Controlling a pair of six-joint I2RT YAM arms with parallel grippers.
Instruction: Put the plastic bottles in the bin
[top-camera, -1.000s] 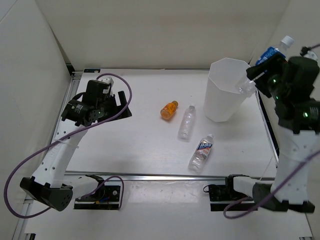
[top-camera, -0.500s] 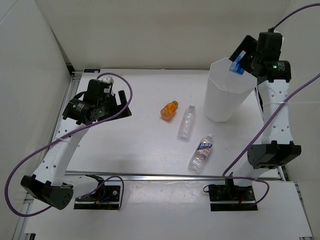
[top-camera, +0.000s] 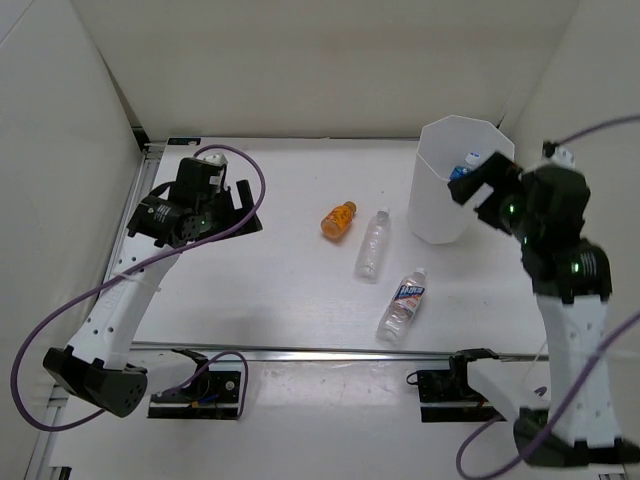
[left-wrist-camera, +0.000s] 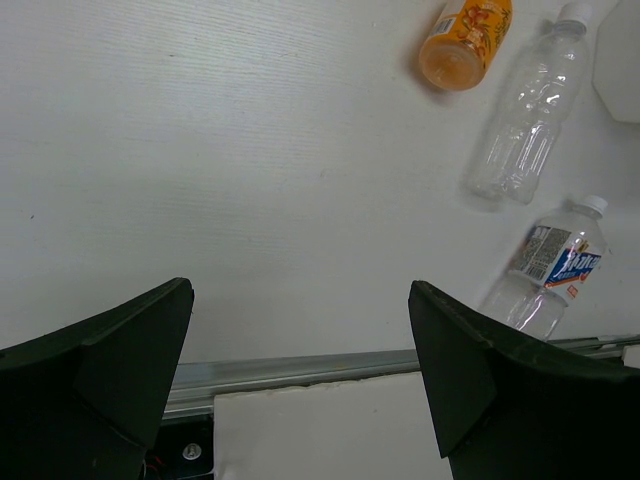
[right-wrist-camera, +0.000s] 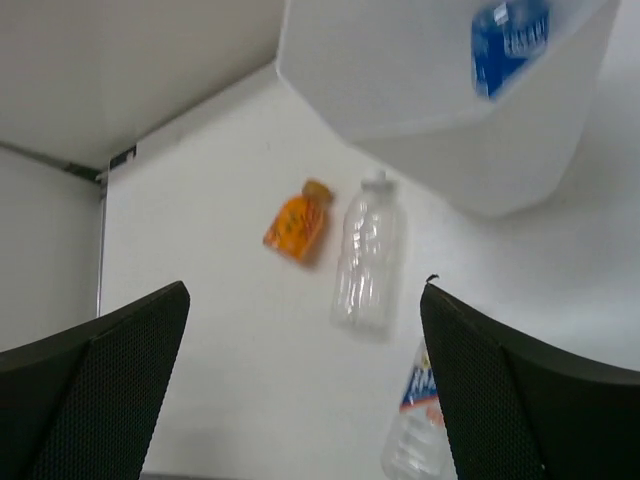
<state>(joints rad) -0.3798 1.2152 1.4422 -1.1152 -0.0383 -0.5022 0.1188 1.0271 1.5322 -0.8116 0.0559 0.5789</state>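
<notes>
The right hand (top-camera: 478, 183) hangs with its fingers spread wide and nothing between them; a second ago it gripped a blue-labelled bottle high at the bin's far right, and half a second ago it held that bottle over the rim. Just ahead of the hand now stands the bin (top-camera: 428, 212), and the dropped bottle (top-camera: 466, 164) lies inside it, its blue label showing through the open top in the right wrist view (right-wrist-camera: 510, 33). So one of the four is delivered, and the hand has pulled back to the near side of the rim, free for the next pick. Further to this hand's left, and lower, three bottles remain flat on the table (top-camera: 290, 290): the labelled bottle (top-camera: 403, 303) nearest, then the clear bottle (top-camera: 374, 243), then the orange bottle (top-camera: 339, 219) just beside the clear one; whether those two touch I cannot tell. The labelled one looks the easiest next target for this arm, as it lies apart from the others. The left hand (left-wrist-camera: 300, 290) is likewise wide open and empty, held above the table well to the left of the three, and it has not shifted over the last second; from its wrist the orange bottle and clear bottle sit ahead and to its right.
</notes>
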